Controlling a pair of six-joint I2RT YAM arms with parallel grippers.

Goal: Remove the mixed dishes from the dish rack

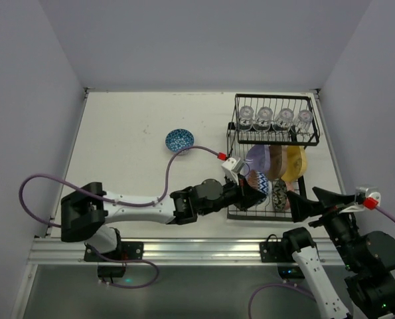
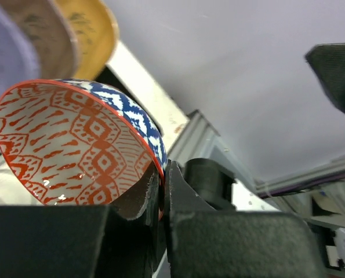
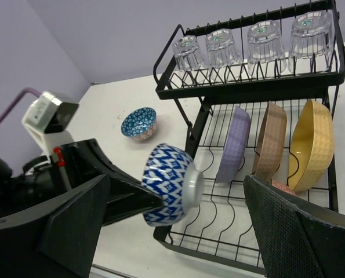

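My left gripper (image 1: 250,189) (image 2: 163,174) is shut on the rim of a small bowl (image 1: 259,183) (image 2: 73,139) (image 3: 169,182), blue-and-white outside and red-patterned inside. The bowl is on edge over the front left corner of the black wire dish rack (image 1: 270,143) (image 3: 247,88). Lavender (image 3: 233,145), brown (image 3: 271,142) and yellow (image 3: 314,145) plates stand in the lower slots. Several clear glasses (image 1: 273,118) (image 3: 256,40) sit upside down on the upper shelf. A speckled bowl (image 1: 279,195) stands in the rack's front row. My right gripper (image 1: 316,201) (image 3: 186,231) is open and holds nothing, just off the rack's front right.
A blue patterned bowl (image 1: 179,139) (image 3: 139,123) sits upright on the white table left of the rack. The left arm's purple cable (image 1: 170,166) loops over the table behind the arm. Walls close in the table on three sides.
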